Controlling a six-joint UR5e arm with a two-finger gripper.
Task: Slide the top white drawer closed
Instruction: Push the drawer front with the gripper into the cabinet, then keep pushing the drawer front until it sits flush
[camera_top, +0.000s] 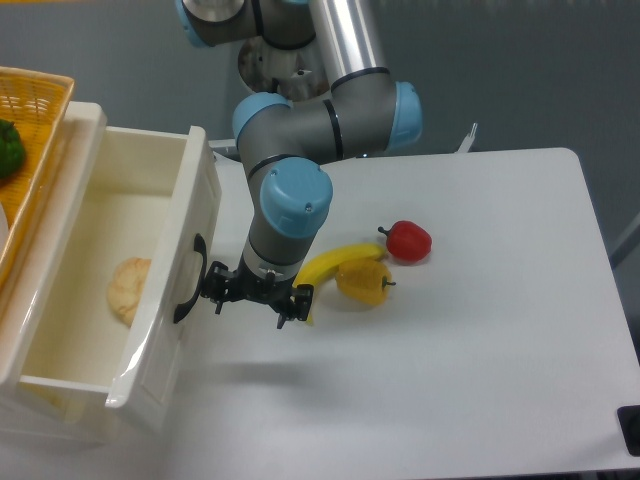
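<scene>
At the table's left edge, the top white drawer (150, 290) stands partly open while the gripper (254, 297), its fingers spread apart and holding nothing, presses beside the black handle (188, 278) to shove it inward.

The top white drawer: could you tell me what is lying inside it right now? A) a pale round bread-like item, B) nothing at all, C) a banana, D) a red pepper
A: a pale round bread-like item lies on the floor of the top white drawer, while the banana and the red pepper sit out on the table.
</scene>
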